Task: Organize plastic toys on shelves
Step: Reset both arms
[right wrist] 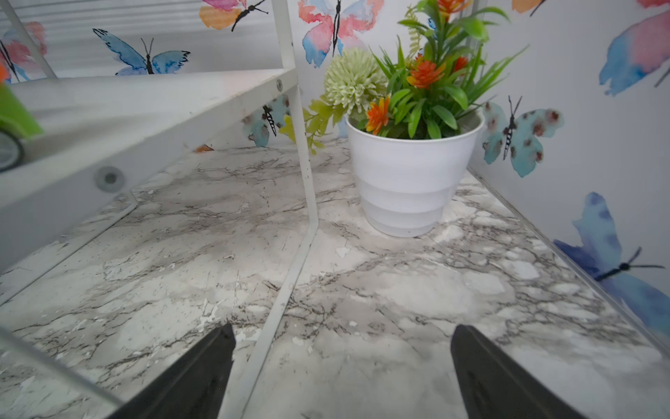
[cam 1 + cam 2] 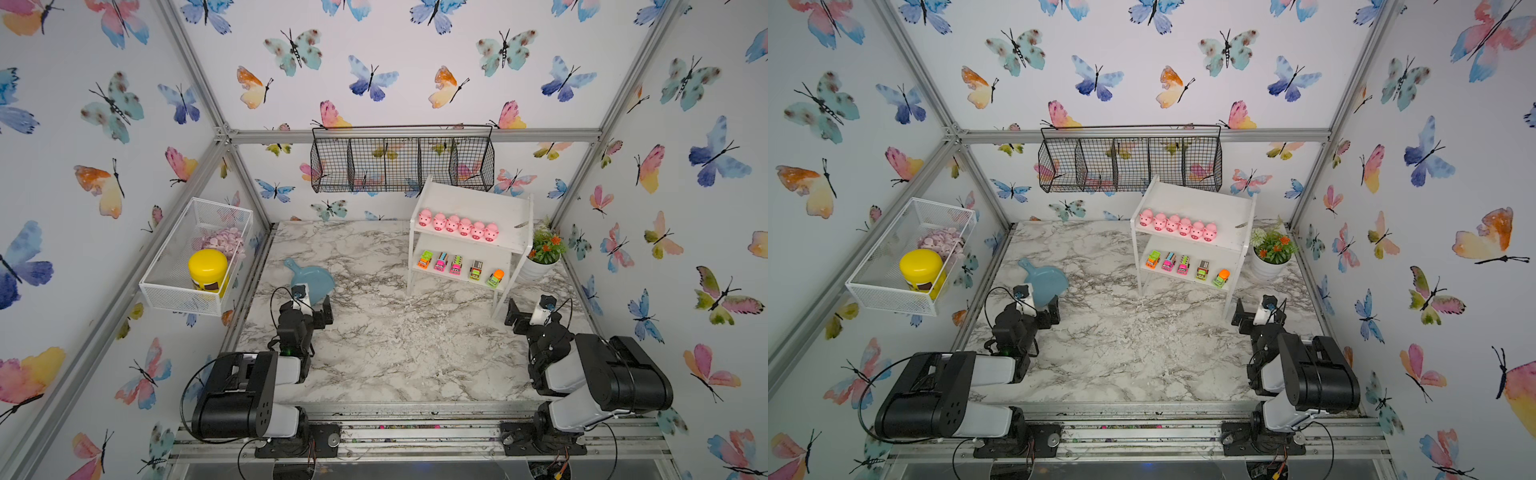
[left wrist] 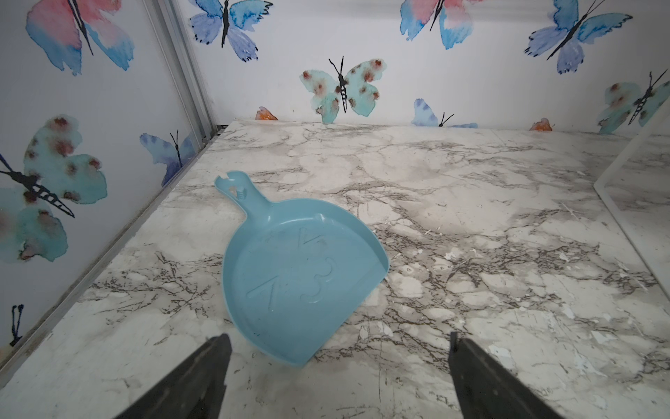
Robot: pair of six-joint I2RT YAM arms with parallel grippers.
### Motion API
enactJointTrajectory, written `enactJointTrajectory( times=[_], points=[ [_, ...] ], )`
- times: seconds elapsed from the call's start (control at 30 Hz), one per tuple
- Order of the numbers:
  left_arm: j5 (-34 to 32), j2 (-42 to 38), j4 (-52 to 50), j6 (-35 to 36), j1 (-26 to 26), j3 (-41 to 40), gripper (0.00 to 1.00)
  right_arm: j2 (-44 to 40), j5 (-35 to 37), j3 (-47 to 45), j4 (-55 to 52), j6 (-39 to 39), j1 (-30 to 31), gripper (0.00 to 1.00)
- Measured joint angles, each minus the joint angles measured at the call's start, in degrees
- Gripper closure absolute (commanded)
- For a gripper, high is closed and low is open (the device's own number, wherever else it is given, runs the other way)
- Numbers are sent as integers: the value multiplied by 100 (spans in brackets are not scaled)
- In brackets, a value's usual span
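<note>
The left gripper and right gripper stood spread, empty; pigs and trucks lined the shelf in left-right rows, just far-left of the right gripper.

the left arm and right arm are folded low, elbows back, wrists pointing forward. the left gripper has its jaws spread wide, holding nothing; the right gripper is equally wide and empty.

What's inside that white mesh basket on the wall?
The white mesh basket holds a yellow-lidded jar and a heap of pale pink discs. Whatever lies behind the jar is hidden.
</note>
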Motion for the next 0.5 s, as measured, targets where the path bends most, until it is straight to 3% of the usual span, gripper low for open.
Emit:
enactJointTrajectory(
  times=[0.5],
  points=[
    [0,0,0,0,0,0,1,0,251,-57,457,107,0,0]
  ],
)
